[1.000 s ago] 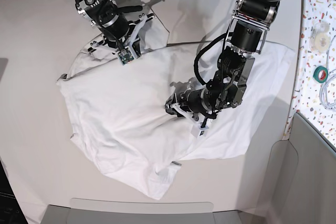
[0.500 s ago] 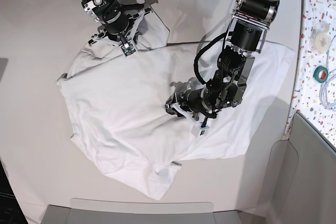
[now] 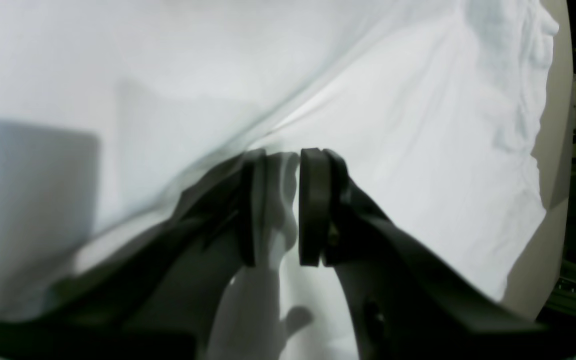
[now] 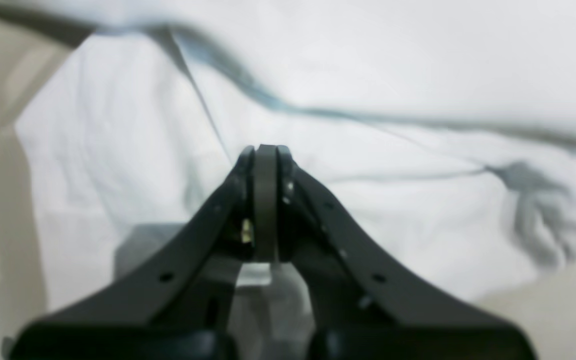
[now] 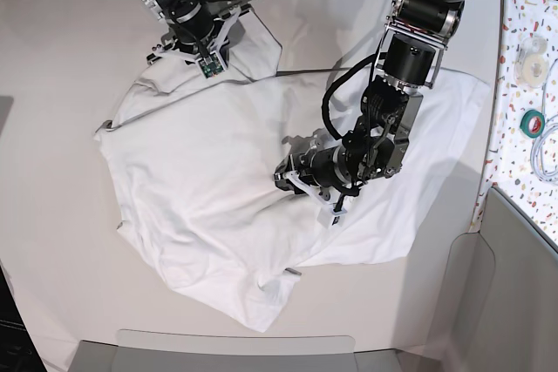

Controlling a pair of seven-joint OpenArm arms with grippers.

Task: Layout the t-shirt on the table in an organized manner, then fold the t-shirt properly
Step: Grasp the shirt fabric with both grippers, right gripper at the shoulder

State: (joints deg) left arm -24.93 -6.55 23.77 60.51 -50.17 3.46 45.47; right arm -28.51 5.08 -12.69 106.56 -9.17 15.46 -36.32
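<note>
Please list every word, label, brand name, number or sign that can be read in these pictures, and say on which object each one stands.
None can be read.
The t-shirt is plain white, with no print.
The table bears no mark.
Small green boards on the arms in the base view are too small to read.

No legible text or markings.

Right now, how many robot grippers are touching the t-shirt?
2: the left gripper pinches a fold mid-shirt; the right gripper, shut, is at the t-shirt's far edge.
</note>
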